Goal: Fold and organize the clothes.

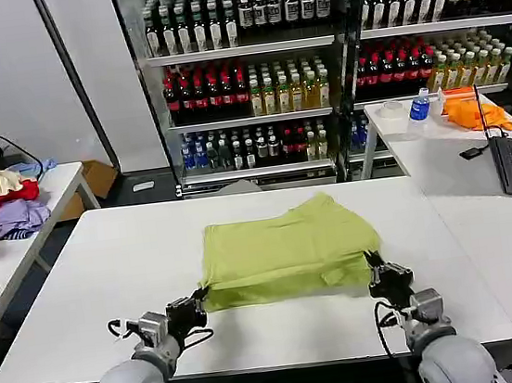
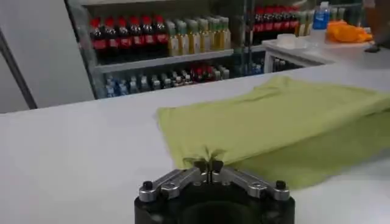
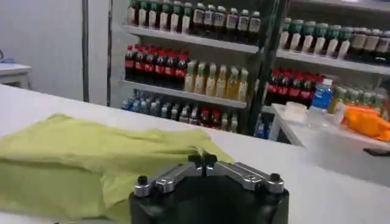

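I am pinching the near corners of the lime T-shirt point(image 1: 286, 248), lying folded mid-table point(image 1: 106, 266), with my left gripper point(image 1: 198, 304) and right gripper point(image 1: 375, 268) both clenched on its fabric.

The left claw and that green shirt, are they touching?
Touching. In the left wrist view the left gripper is shut on the T-shirt edge, fabric puckered between its tips.
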Available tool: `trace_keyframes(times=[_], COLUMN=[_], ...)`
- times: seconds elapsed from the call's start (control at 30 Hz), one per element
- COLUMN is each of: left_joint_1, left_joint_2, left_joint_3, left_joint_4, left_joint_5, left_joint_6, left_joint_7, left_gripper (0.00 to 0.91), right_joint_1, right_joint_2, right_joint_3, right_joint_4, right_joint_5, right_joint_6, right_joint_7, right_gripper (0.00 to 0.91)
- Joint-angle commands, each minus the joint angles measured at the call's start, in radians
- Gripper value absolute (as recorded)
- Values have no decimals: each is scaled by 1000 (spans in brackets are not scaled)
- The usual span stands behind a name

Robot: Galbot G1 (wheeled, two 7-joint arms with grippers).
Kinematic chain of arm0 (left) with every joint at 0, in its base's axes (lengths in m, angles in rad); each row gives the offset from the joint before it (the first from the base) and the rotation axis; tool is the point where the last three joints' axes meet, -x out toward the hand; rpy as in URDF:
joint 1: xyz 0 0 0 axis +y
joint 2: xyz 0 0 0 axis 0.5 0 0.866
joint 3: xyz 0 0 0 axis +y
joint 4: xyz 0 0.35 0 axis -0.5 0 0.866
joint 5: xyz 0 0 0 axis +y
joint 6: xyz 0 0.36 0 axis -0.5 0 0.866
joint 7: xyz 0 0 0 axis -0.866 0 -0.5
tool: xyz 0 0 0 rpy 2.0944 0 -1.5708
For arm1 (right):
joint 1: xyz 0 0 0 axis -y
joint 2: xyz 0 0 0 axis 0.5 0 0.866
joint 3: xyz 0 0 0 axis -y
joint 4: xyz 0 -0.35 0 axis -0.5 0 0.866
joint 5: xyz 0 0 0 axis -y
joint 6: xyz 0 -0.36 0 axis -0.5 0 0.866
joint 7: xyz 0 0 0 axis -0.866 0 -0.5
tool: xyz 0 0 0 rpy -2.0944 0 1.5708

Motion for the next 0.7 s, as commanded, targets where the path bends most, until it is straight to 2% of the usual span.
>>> trace_keyframes(times=[0.03,0.1,0.13,0.17,0.2,0.23,0.27,0.5,0.7], left_joint_1=[-108,-103,-99,-94,-89,-86,-80,-31,22], left_joint_2=[-16,-20,-22,-24,-26,-26,-28,-28,-31], left_joint_3=[62,63,63,60,59,57,54,28,6], left_joint_4=[117,117,117,114,112,109,103,53,34], left_joint_5=[27,35,35,35,34,33,33,32,32], left_joint_6=[-3,-4,-4,-5,-7,-10,-13,-28,-28], left_joint_7=[-2,-2,-2,-2,-2,-2,-3,-9,-10], left_gripper=[81,91,191,252,353,705,907,907,907], right_joint_1=[99,100,100,100,98,96,90,13,-86], right_joint_2=[-2,4,6,9,12,13,15,27,37], right_joint_3=[-51,-59,-62,-64,-65,-64,-63,4,118], right_joint_4=[-124,-132,-134,-136,-137,-136,-132,-79,-4], right_joint_5=[-16,-24,-28,-31,-31,-31,-31,-62,-33], right_joint_6=[1,-2,-7,-12,-10,-11,-10,-21,-20], right_joint_7=[-2,-1,-1,-3,-4,-5,-10,-23,-18], right_gripper=[0,0,20,907,907,907,907,907,907])
